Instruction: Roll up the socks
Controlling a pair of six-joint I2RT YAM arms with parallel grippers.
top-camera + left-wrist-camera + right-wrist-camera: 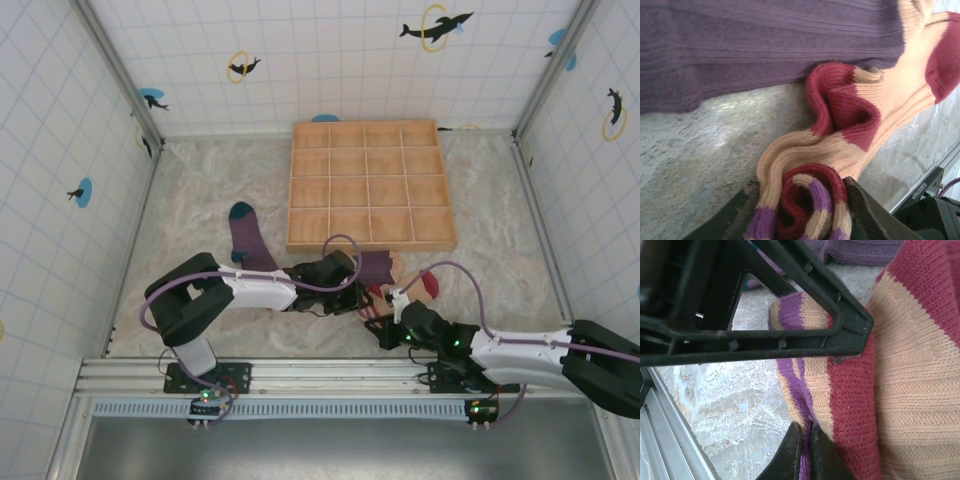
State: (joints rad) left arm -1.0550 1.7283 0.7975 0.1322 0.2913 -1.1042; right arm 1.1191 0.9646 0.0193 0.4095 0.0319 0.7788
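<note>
Tan sock (890,115) clamped by right hand, low left hand (800,217) closing on it.

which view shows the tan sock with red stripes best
The left wrist view: the tan sock stretches across it, from the rolled striped cuff at the bottom to the red heel and toe. The right wrist view gives a close-up of the striped cuff. The top view catches its red toe, the rest mostly covered.

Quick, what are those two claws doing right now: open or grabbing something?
Left gripper: closing on the rolled cuff of the tan striped sock.
Right gripper: fingers pinched shut on the same sock's cuff.
</note>
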